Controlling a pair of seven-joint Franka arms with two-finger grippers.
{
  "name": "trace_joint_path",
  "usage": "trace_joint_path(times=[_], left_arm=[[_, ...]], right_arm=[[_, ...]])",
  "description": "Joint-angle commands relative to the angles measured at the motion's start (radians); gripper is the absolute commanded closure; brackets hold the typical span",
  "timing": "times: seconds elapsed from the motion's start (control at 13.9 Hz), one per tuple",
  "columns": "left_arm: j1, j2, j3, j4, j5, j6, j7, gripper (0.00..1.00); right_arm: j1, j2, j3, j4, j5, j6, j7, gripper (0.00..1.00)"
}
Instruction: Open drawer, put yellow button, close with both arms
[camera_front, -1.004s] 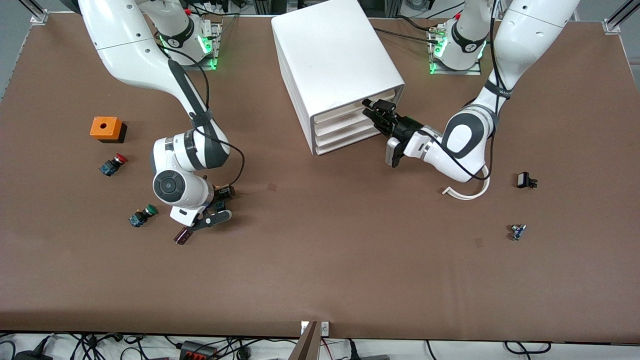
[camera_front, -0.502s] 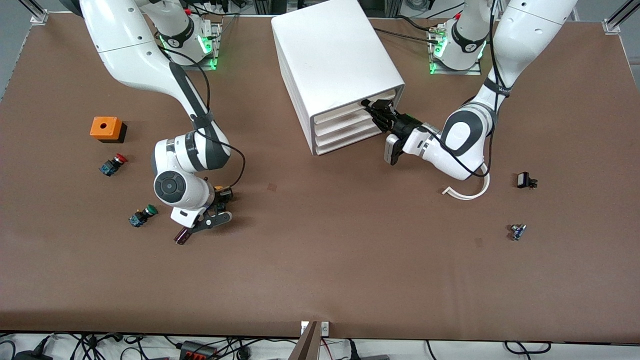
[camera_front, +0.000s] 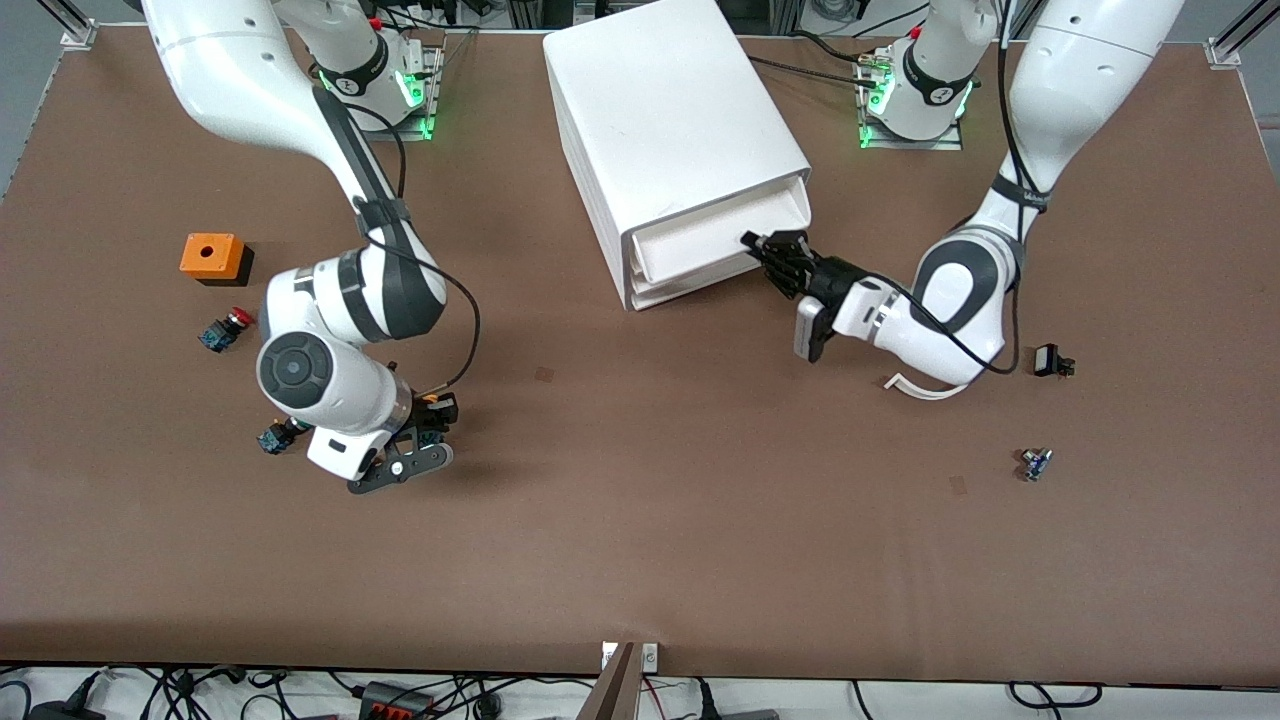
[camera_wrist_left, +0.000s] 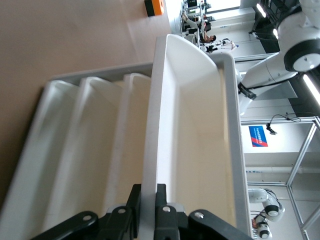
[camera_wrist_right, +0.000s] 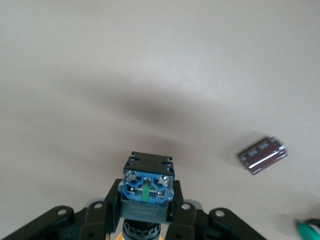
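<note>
The yellow button sits clamped between the fingers of the right gripper, lifted off the table, its blue-and-black body showing in the right wrist view and only a sliver of its orange cap visible in the front view. That gripper hangs over bare table toward the right arm's end, well apart from the white drawer cabinet and nearer to the front camera than it. A small dark maroon part lies flat on the table close to the held button. The green-capped button lies just beside the right arm's wrist, the red-capped button farther from the camera than that, and the orange box farther again, all toward the right arm's end and well apart from the cabinet. At the cabinet's front the top drawer stands pulled partly out, with the left gripper narrowly pinched on its front lip, one finger on each side of the lip. The drawers beneath it are shut.
</note>
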Motion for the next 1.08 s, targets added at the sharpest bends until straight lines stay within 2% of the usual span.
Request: trace_joint_path(times=[0.0,0.14,0.29,0.36,0.43,0.5,0.65,0.86,1.0], left_arm=[[0.034,0.115,0.011,0.134,0.058,0.003,-0.019,0.99],[0.041,0.151,0.022,0.192,0.060,0.003,-0.019,0.99],[0.043,0.145,0.026,0.201,0.058,0.004,-0.019,0.94],[0.054,0.140,0.026,0.203,0.060,0.003,-0.019,0.73],[0.060,0.139,0.026,0.203,0.057,0.001,-0.012,0.03],[0.069,0.132,0.025,0.203,0.058,-0.005,-0.021,0.00],[0.083,0.122,0.025,0.209,0.057,-0.035,-0.050,0.00],[0.094,0.070,0.029,0.258,0.070,-0.092,-0.294,0.00],[0.094,0.051,0.025,0.341,0.176,-0.105,-0.501,0.00]], right_arm=[[0.059,0.002,-0.011,0.154,-0.002,-0.116,0.002,1.00],[0.097,0.001,-0.006,0.222,-0.002,-0.159,0.000,1.00],[0.132,-0.045,-0.001,0.237,0.005,-0.173,0.002,1.00],[0.169,-0.054,-0.003,0.239,0.005,-0.172,0.003,1.00],[0.204,-0.054,-0.004,0.239,0.002,-0.172,0.018,1.00],[0.253,-0.054,-0.007,0.254,0.001,-0.173,0.058,1.00],[0.322,-0.054,-0.006,0.289,0.001,-0.173,0.136,1.00],[0.396,-0.050,-0.006,0.317,0.002,-0.162,0.161,1.00],[0.441,-0.042,-0.004,0.349,0.002,-0.161,0.228,1.00]])
